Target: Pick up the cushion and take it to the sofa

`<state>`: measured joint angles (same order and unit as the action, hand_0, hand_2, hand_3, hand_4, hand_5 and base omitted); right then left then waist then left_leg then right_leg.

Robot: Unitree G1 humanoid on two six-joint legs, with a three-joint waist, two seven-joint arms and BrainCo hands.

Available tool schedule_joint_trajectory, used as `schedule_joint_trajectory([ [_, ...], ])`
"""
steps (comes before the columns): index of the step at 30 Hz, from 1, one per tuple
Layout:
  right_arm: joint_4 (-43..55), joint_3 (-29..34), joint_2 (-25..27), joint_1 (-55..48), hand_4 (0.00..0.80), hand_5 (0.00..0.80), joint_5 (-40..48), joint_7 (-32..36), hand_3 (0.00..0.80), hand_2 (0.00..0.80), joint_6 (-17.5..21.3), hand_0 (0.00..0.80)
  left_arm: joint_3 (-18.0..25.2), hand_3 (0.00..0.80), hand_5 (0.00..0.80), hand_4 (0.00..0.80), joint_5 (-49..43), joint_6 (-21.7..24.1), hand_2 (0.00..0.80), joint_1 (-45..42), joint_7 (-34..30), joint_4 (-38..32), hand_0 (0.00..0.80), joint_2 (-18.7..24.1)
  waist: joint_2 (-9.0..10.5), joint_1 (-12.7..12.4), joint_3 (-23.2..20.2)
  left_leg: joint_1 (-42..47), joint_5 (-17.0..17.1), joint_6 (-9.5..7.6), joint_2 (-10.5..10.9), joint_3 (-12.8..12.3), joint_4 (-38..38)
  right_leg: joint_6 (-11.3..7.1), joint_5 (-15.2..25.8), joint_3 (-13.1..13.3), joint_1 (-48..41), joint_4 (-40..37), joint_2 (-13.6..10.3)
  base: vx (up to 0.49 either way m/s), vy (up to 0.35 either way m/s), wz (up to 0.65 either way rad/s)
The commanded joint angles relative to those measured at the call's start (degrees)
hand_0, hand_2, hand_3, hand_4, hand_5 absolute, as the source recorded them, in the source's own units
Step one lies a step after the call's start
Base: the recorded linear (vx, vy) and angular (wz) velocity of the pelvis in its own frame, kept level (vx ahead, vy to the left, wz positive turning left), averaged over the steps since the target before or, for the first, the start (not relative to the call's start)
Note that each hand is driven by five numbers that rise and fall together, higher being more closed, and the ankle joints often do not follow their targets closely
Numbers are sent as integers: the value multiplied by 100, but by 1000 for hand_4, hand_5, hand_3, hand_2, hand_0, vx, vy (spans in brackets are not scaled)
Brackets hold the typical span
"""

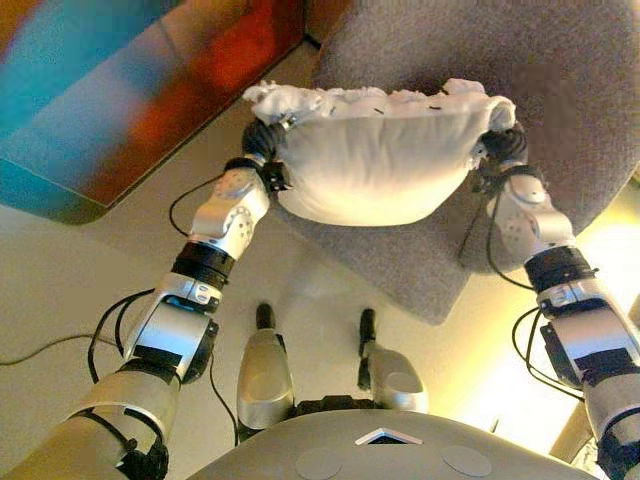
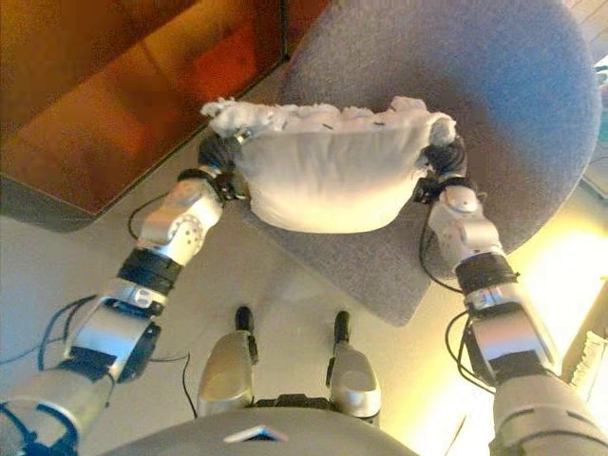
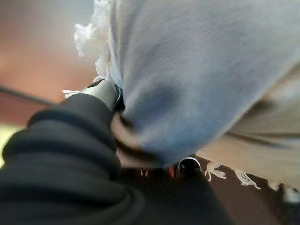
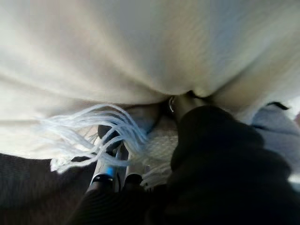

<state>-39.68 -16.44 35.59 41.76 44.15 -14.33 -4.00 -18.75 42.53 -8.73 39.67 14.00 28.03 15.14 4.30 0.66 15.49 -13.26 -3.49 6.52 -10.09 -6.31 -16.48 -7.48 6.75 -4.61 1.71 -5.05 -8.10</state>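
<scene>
The cushion [image 1: 375, 165] is between the two hands, off the floor. The left hand [image 1: 262, 140] is at its left end and the right hand [image 1: 503, 145] at its right end, both touching it; the fingers of both are hidden in the cloth. The fringe [image 1: 340, 98] lies along the far edge of the cushion, beyond both hands. Below and beyond the hands is the sofa [image 1: 560, 90], which reaches further to the right of the right hand. A low table [image 1: 120, 90] stands to the left of the left hand, well apart from the cushion
</scene>
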Motion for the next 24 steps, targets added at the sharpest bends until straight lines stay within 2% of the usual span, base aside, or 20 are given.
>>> schedule_joint_trajectory([
  [1, -278, -5, 207, 1007, 800, 800, 76, 522, 800, 800, 75, 800, -748, 800, 800, 800, 658, 83, 800, 576, 187, -491, 800, -639, 359, -141, -1068, -712, 493, 536, -548, 324, -175, -644, -611, 3, -886, 159, -576, 163, -32, -9],
  [6, -1654, -30, 97, 1420, 800, 800, 286, 686, 800, 800, -526, 800, -838, 800, 800, 800, 857, -55, 800, 553, 661, -181, 800, -831, 362, -295, -1115, -790, 495, 591, -602, 416, -336, -659, -663, -64, -1012, 131, -546, 99, -44, -9],
  [10, -2172, -86, -84, 1778, 800, 800, 452, 587, 800, 800, -517, 800, -762, 800, 800, 800, 1283, 146, 800, 639, 614, 183, 800, -672, 309, -378, -981, -1026, 584, 642, -645, 483, -468, -673, -671, -92, -1019, 85, -544, -4, 1, -9],
  [16, -2512, -271, -172, 2391, 800, 800, 365, 402, 800, 800, -301, 800, -910, 800, 800, 800, 917, 354, 800, 1079, 312, 405, 800, -338, 203, -494, -634, -1701, 722, 733, -658, 693, -706, -752, -646, -151, -869, 9, -573, -110, 7, 3],
  [17, -2569, -344, -176, 2535, 210, 210, 426, 353, 210, 210, -300, 210, -934, 800, 800, 800, 937, 377, 800, 1187, 299, 445, 800, -255, 180, -510, -559, -1838, 781, 757, -664, 730, -702, -752, -638, -150, -801, 5, -577, -146, 38, 4],
  [18, -2594, -373, -189, 2632, 0, 0, 477, 355, 0, 0, -324, 0, -941, 800, 800, 800, 960, 381, 800, 1274, 277, 488, 800, -191, 166, -512, -511, -1947, 823, 766, -658, 756, -700, -752, -627, -145, -735, 5, -577, -129, 38, 0],
  [19, -2598, -388, -198, 2709, 0, 0, 525, 351, 0, 0, -359, 0, -936, 618, 618, 618, 991, 412, 618, 1352, 231, 520, 618, -136, 158, -508, -474, -2042, 862, 770, -655, 768, -692, -752, -616, -148, -670, 5, -580, -124, 38, 0],
  [20, -2606, -422, -224, 2816, 0, 0, 568, 315, 0, 0, -390, 0, -930, 179, 179, 179, 991, 449, 179, 1458, 162, 540, 179, -60, 152, -512, -418, -2159, 917, 777, -653, 772, -665, -752, -594, -152, -570, 5, -590, -127, 28, -1],
  [21, -2638, -459, -233, 2902, 0, 0, 629, 326, 0, 0, -420, 0, -939, 0, 0, 0, 948, 461, 0, 1541, 143, 534, 0, 2, 149, -518, -368, -2258, 952, 778, -641, 784, -652, -752, -570, -146, -484, 5, -599, -121, 22, 2],
  [24, -2710, -509, -266, 3054, 0, 0, 923, 202, 0, 0, -381, 0, -926, 0, 0, 0, 925, 571, 0, 1740, 180, 544, 0, 175, 148, -525, -232, -2442, 1004, 782, -607, 793, -634, -752, -499, -132, -275, 5, -622, -83, 18, 13],
])
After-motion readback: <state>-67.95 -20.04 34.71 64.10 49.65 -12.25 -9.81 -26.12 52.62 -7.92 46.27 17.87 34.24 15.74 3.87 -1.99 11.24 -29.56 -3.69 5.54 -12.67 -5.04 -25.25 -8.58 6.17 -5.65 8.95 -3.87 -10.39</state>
